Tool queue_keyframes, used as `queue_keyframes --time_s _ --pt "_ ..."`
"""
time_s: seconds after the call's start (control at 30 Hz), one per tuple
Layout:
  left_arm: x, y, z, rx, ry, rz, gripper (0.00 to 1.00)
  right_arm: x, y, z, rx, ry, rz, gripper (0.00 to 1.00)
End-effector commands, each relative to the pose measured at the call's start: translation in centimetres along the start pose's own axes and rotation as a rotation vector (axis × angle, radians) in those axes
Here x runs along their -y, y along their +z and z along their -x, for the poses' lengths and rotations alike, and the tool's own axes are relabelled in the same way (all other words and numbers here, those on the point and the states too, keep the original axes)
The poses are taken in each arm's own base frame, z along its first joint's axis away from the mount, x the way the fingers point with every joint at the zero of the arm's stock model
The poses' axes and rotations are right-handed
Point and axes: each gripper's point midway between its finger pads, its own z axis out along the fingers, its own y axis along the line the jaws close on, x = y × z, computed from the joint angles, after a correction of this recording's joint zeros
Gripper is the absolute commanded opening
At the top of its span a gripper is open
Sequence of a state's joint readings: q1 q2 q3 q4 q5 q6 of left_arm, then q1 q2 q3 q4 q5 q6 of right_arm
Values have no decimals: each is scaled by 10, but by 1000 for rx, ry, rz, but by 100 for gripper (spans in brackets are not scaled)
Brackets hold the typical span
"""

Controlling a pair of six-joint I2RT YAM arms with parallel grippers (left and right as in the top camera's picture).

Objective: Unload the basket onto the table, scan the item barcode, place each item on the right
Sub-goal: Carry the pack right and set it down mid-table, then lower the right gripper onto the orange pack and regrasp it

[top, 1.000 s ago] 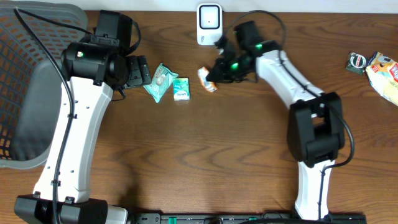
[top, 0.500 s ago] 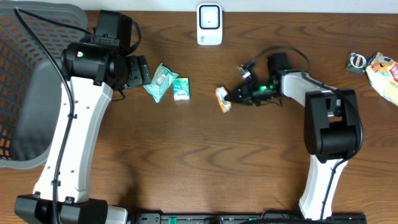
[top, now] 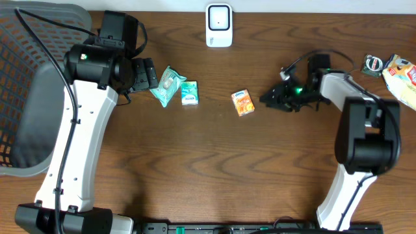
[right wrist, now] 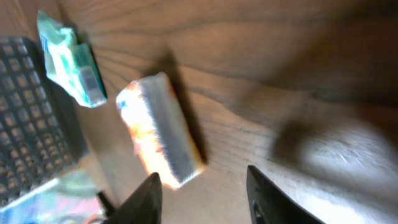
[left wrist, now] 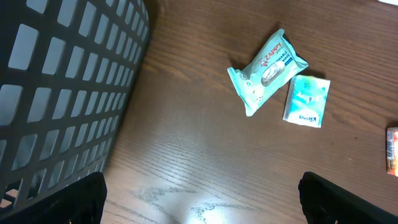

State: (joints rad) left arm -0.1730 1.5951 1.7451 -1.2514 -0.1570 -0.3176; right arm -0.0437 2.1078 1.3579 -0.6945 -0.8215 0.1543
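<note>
The item, a small orange pack, lies flat on the wooden table, right of centre. My right gripper sits just to its right, open and holding nothing. In the right wrist view the orange pack lies ahead of the parted fingertips, apart from them, with my right gripper over bare wood. The white barcode scanner stands at the table's back edge. My left gripper hangs wide open at the left; in the left wrist view my left gripper is above bare wood.
Two teal packets lie beside the left gripper, the same packets showing in the left wrist view. A dark mesh basket fills the far left. More packaged goods lie at the far right.
The right arm brought the orange pack down from in front of the scanner to the table, opened its jaws, let the pack go and drew back to the right. The left arm stayed still.
</note>
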Motion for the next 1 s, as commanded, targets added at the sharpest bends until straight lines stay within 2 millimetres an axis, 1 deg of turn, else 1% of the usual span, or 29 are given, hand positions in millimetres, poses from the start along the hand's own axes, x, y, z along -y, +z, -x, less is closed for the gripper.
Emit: queue_keyframes --time_s 0.0,0.1,0.13,0.23,0.3,0.37,0.43,0.53,0.63,0.7,0.83,0.97 --pt "-3 0 0 1 -10 13 98 -28 -25 15 82 -127 -52 47" --pt "-3 0 0 1 -10 13 98 -34 -19 12 76 -155 -73 58" --pt "-3 0 0 1 -10 13 98 -34 -16 11 71 -163 -91 62" --pt "-3 0 0 1 -10 13 98 -28 -8 9 64 -181 -168 69" --pt "-3 0 0 1 -10 13 98 -30 -2 6 55 -202 -202 80" --pt "-3 0 0 1 -10 13 98 -36 5 3 44 -224 -204 89" --pt "-3 0 0 1 -10 13 98 -43 12 0 36 -247 -200 96" --pt "-3 0 0 1 -10 13 98 -50 19 -4 24 -273 -195 99" --pt "-3 0 0 1 -10 13 98 -55 24 -8 14 -288 -193 99" --pt "-3 0 0 1 -10 13 98 -53 25 -7 16 -292 -217 99" --pt "-3 0 0 1 -10 13 98 -39 22 -2 40 -293 -304 99" --pt "-3 0 0 1 -10 13 98 -37 21 0 44 -295 -319 98"
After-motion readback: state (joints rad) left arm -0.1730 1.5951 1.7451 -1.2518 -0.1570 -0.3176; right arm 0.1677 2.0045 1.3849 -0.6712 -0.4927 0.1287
